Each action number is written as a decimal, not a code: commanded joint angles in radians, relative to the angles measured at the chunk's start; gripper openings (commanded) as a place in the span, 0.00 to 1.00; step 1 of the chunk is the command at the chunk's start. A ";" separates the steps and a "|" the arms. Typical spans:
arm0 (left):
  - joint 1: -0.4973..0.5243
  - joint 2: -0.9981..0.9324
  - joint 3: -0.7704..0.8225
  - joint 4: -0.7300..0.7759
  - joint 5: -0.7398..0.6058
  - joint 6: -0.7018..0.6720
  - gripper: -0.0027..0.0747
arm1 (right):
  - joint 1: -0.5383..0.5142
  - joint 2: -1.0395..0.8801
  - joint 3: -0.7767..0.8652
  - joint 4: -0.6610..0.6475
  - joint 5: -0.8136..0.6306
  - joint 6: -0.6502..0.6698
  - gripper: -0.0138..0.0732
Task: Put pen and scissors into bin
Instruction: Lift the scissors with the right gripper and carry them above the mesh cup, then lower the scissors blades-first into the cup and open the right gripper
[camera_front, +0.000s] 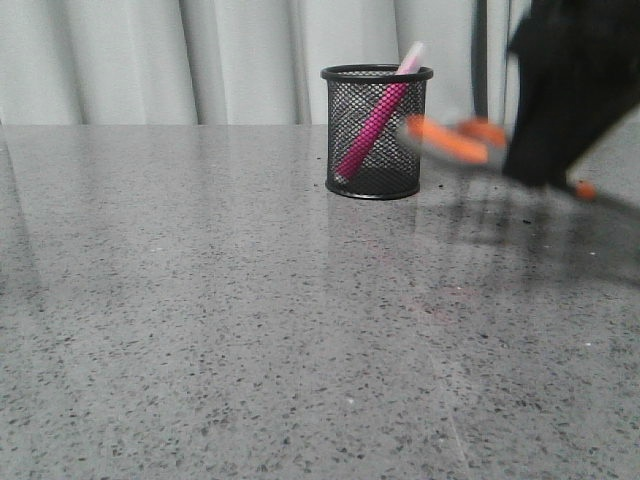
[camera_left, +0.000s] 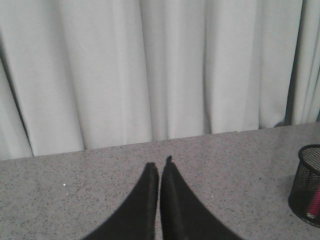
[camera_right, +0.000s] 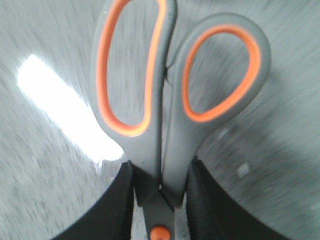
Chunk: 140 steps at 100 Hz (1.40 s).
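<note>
Scissors (camera_right: 170, 100) sit pinched in your right gripper (camera_right: 161, 200), handles leading; left gripper (camera_left: 159, 170) pressed together. Misaligned, they could topple the bin (camera_front: 375, 130) holding the pen (camera_front: 375, 125).

Left gripper (camera_left: 159, 172): fingers pressed together, tips meeting, nothing between the jaws; hangs above the counter (camera_left: 75, 190).
Right gripper (camera_right: 162, 200): jaws clamped on the scissors (camera_right: 170, 100) just behind the pivot, handles projecting beyond the fingertips. In the front view the right arm (camera_front: 575, 85) shows raised and motion-blurred.
</note>
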<state>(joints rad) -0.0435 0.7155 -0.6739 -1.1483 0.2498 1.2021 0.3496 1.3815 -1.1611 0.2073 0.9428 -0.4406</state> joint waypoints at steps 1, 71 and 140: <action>0.001 -0.001 -0.028 -0.026 -0.033 -0.011 0.01 | -0.001 -0.110 -0.025 0.034 -0.182 -0.002 0.07; 0.001 -0.001 -0.028 -0.022 -0.033 -0.011 0.01 | 0.121 0.095 -0.025 0.217 -1.298 -0.001 0.07; 0.001 -0.001 -0.028 -0.021 -0.033 -0.011 0.01 | 0.183 0.170 0.197 0.217 -1.585 0.114 0.07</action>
<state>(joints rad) -0.0435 0.7155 -0.6739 -1.1483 0.2498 1.2021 0.5316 1.5917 -0.9608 0.4367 -0.5312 -0.3264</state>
